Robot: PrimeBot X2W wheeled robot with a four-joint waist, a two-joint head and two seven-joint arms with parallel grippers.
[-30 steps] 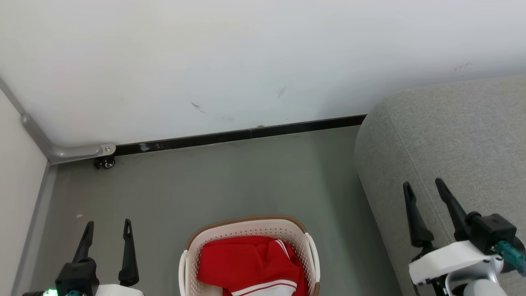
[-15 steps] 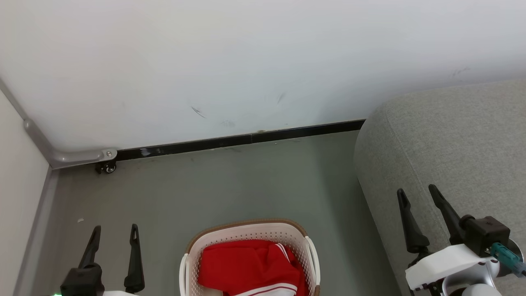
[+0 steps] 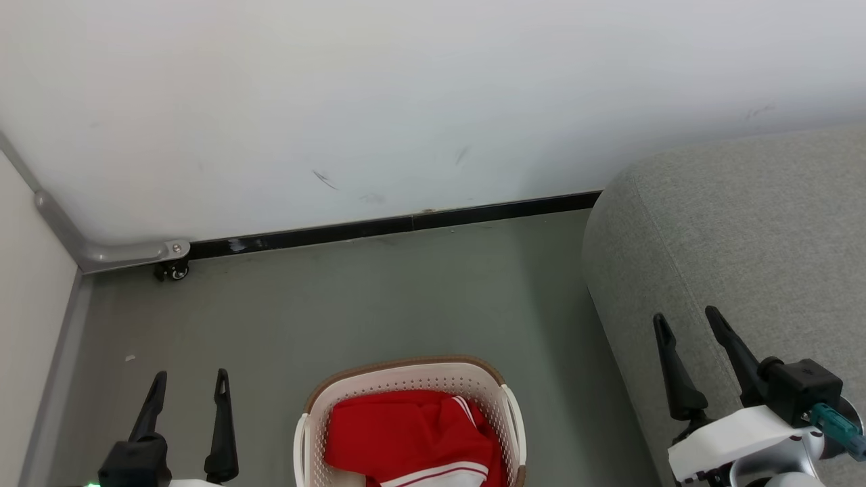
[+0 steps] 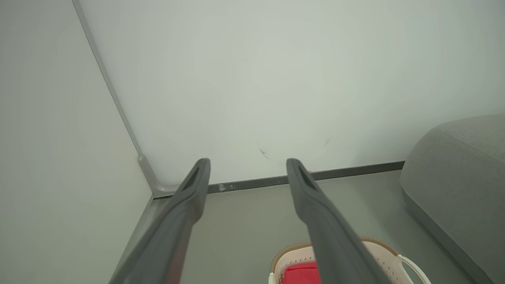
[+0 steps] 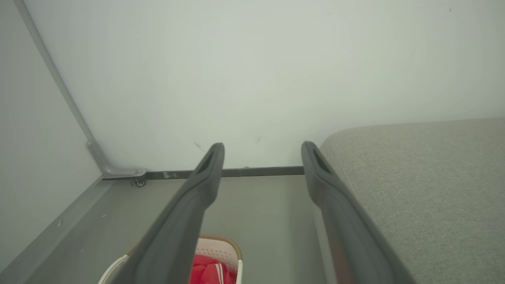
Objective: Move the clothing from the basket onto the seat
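Red clothing [image 3: 406,436] with white stripe trim lies bunched inside the cream basket [image 3: 406,374], which stands on the grey floor at the bottom middle of the head view. The light-grey seat [image 3: 758,230] rises to the basket's right. My left gripper [image 3: 189,379] hangs open over the floor, left of the basket, with nothing between its fingers. Over the seat's near left edge, my right gripper [image 3: 683,321] is open and empty too. The left wrist view catches the basket [image 4: 378,248], the clothing [image 4: 300,273] and the seat [image 4: 457,169]. In the right wrist view the clothing [image 5: 209,272] sits low, the seat [image 5: 426,185] at right.
A white wall with a black skirting strip [image 3: 406,223] closes the back. A pale panel on a small caster [image 3: 177,270] closes off the left side. Grey floor [image 3: 379,297] lies open between the basket and the wall.
The head view has shifted slightly down then back up. Both grippers sit a little lower in view than a second ago and stay open. Basket and clothing have not moved.
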